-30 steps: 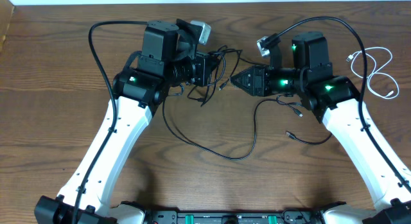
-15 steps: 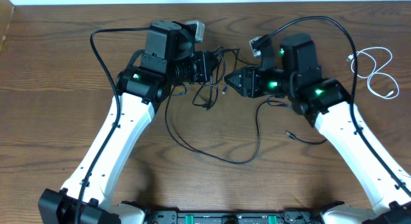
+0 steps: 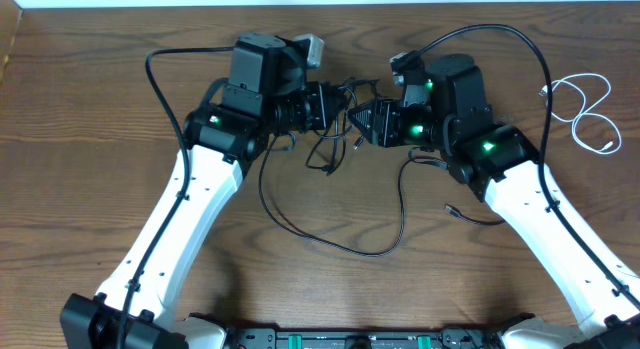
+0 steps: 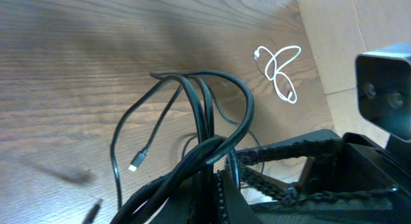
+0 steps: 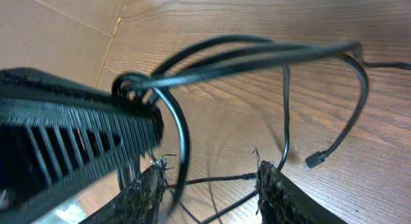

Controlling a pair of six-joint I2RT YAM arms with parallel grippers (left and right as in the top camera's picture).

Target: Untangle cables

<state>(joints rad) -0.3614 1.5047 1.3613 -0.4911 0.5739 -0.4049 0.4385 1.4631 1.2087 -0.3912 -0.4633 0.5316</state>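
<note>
- Up at the back-centre of the table (image 3: 90, 109), both arms are nose to nose over the knot of black cables (image 4: 212, 149).
- Left claw (image 3: 326, 105) is clenched on that bundle, several strands pinched together and lifted clear of the wood.
- Right claw (image 5: 215, 190) is released, fingers well apart, and one black strand hangs down through the gap between them, not yet pinched.
- White cable (image 4: 280, 65) lies on its own at the far right edge, well apart from the tangle, so to my eye that one's sorted.
- Below the bundle a trailing loop (image 3: 380, 247) sweeps across the table toward the front, and a plug (image 4: 136, 165) dangles loose just under the raised strands.
- Now the danger: the left claw holds more than one strand, so if the right one closes and pulls, both cables may simply travel together and the knot cinches tighter.
- Another worry is that dangling plug; dragged through a loop, it could snag and jam.
- Those two claws are very close, almost touching, and a sideways tug could knock them together.
- And a thin strand can slip out of the closing fingers if they shut off-centre, leaving the right claw with nothing.
</note>
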